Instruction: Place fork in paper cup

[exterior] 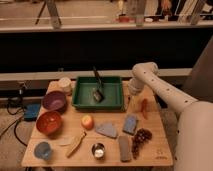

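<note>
Landmark: green tray (100, 106), at the back middle of the table (159, 150).

Gripper (132, 96) hangs low just off the tray's right rim, with the arm reaching in from the right. How far it is open, and whether it has hold of anything: cannot tell.

Fork (130, 104): a thin pale sliver on the table just right of the tray's right rim, directly under the gripper. Touching or apart: cannot tell.

Red-orange pepper (144, 107) lies a little further right of the tray, beside the fork.

Paper cup (65, 84) stands upright just off the tray's back-left corner, with the whole tray between it and the gripper.

Black-handled spatula (96, 87) rests inside the tray
</note>
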You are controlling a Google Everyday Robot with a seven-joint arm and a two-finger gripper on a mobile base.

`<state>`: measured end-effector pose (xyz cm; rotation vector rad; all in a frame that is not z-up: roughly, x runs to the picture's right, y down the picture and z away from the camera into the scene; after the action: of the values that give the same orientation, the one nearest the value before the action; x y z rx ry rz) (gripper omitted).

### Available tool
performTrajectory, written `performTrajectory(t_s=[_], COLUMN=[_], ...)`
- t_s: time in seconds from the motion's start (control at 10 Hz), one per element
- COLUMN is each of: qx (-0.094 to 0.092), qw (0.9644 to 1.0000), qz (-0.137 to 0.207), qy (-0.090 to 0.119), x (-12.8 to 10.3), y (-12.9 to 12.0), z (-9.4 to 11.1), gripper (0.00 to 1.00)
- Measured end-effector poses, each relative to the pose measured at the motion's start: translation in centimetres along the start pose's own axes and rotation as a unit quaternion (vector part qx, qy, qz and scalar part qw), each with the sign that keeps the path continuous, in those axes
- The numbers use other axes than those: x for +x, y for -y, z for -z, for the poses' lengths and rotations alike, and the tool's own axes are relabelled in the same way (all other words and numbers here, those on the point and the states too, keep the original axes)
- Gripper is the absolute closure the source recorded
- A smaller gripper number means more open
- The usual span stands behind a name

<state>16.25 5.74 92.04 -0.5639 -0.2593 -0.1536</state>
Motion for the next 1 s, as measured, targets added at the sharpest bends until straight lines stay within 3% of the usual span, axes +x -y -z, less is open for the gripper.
performTrajectory(t_s=[0.5,1.0], qx=[-0.017,-0.029], qw=[0.9998,0.9995], qz=[-0.011,0.002], qy=[-0.009,-0.011], x=[1.1,1.0], y=[-0.4,-0.6], z=[-2.0,-3.9], gripper=[0.20,0.20])
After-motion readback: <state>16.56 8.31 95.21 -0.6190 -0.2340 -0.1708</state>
